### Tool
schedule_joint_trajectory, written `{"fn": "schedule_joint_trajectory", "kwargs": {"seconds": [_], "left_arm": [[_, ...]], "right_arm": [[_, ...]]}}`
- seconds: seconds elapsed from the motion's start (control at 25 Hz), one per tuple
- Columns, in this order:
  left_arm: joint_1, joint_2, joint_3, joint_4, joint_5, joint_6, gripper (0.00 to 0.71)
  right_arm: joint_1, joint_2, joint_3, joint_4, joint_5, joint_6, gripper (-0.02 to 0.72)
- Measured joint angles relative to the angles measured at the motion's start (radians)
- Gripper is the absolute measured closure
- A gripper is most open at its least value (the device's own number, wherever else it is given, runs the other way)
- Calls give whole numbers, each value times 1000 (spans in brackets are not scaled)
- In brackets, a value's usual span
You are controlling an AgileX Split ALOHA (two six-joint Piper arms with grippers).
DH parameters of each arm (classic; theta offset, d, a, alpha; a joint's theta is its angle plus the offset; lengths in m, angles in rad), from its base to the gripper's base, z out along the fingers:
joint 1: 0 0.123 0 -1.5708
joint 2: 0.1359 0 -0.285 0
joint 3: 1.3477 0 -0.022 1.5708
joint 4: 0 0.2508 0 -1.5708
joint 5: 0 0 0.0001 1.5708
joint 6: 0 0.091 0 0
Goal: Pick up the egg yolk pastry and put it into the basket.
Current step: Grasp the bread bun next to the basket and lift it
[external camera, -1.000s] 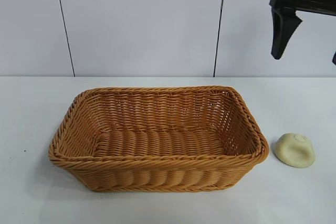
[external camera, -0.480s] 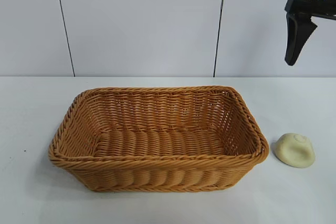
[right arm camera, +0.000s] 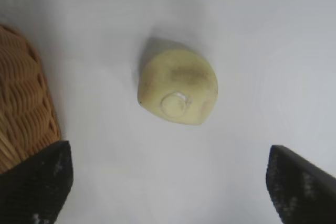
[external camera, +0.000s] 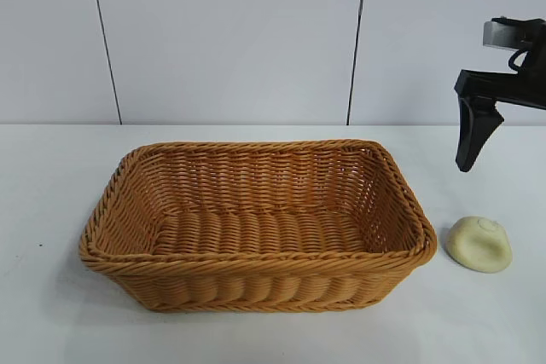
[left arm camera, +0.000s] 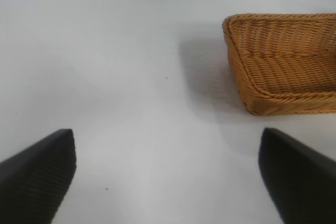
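1. On the white table (external camera: pixel 51 168), just off the right end of the basket (external camera: pixel 256 223) and not touching it, lies the egg yolk pastry (external camera: pixel 479 244); it sits dimple-up and nothing holds it; the basket is empty.

2. Above the pastry hangs the right gripper (right arm camera: pixel 168 174), pointing down with its fingers (external camera: pixel 471 130) spread wide and nothing between them; the wrist view shows the pastry (right arm camera: pixel 178 86) ahead of the gap rather than centred in it, so I judge the step in hand to be the approach for the pick.

3. To do it well, bring the gap squarely over the dome before going lower; let one finger come down on each side, close to the table, so the pads meet the broad lower flanks and not the sloping top, which would likely squeeze out.

4. Mind the wicker rim (right arm camera: pixel 21 103) near one finger; closing should be gentle, since the lump looks soft and may dent.

5. The left gripper (left arm camera: pixel 168 177) is parked off the basket's other end, fingers spread and empty; it need play no part.

6. The table is plain, smooth and matte, so the pastry may skid if nudged sideways; behind stands a pale panelled wall (external camera: pixel 230 40) with dark seams.
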Motion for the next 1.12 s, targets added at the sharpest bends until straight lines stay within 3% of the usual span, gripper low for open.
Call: {"fn": "schedule_joint_trajectory", "kwargs": {"seconds": [0.84,0.96,1.12], "left_arm": [[0,0,0,0,0,0,14],[0,0,0,0,0,0,14],[0,0,0,0,0,0,14]], "right_arm": [[0,258,1,25,-132,22,25],[0,260,1,25,-131,22,138],[0,261,1,31,-123,22,386]]}}
